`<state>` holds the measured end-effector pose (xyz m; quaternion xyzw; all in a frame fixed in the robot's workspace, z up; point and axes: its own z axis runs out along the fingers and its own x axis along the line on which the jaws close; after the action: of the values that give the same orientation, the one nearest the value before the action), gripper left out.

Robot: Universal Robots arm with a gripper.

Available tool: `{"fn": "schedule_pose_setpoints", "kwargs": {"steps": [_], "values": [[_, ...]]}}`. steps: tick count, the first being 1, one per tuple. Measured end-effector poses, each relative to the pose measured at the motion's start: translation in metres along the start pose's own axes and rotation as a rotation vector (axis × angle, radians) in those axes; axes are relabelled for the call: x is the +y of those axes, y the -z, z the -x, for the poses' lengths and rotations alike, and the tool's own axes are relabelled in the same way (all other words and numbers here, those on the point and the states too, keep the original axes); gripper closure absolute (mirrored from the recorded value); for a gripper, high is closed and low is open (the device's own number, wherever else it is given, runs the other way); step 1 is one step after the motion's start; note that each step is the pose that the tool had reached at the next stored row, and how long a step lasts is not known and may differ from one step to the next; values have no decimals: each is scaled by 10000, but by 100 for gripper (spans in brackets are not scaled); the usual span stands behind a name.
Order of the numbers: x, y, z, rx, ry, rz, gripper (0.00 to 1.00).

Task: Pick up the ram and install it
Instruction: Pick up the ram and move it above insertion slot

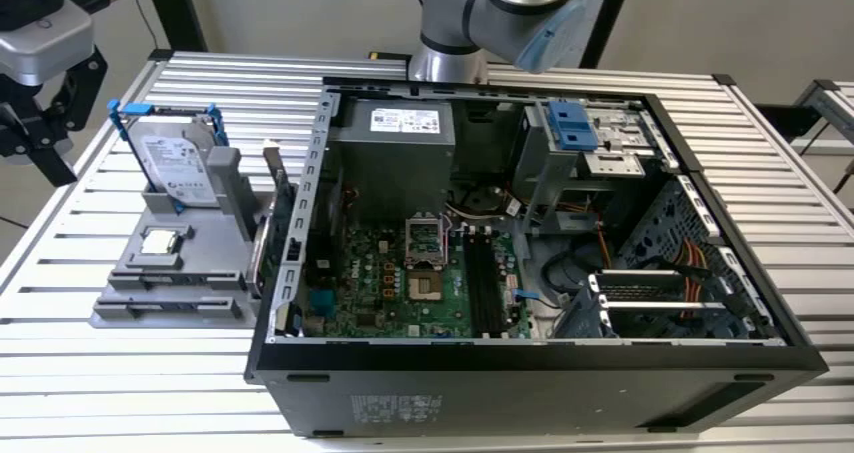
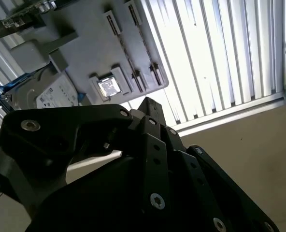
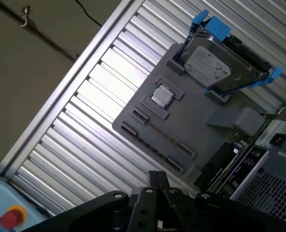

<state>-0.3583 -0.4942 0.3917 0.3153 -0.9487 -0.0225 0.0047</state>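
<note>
The ram (image 1: 264,248) is the two thin dark sticks in the long parallel slots at the end of the grey holder (image 1: 160,298) away from the hard drive. Both wrist views show it too: ram (image 3: 220,166), ram (image 2: 24,18). My gripper (image 1: 43,161) hangs high at the exterior view's far left, above the table's edge and well apart from the holder. Its black fingers (image 1: 78,103) are closed with nothing between them. Inside the case lies the green motherboard (image 1: 394,283) with long black slots (image 1: 483,283).
On the holder stand a silver hard drive with blue handles (image 1: 180,168) and a small square processor chip (image 1: 160,241). A ribbed metal table (image 1: 120,373) carries everything. A power supply (image 1: 394,153) and drive cage (image 1: 587,133) fill the case's far part. A red button (image 3: 10,217) sits off the table.
</note>
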Motion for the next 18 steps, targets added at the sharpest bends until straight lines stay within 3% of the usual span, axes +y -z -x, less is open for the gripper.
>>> {"fn": "schedule_pose_setpoints", "kwargs": {"steps": [18], "values": [[0,0,0,51,1018,-1,100]]}}
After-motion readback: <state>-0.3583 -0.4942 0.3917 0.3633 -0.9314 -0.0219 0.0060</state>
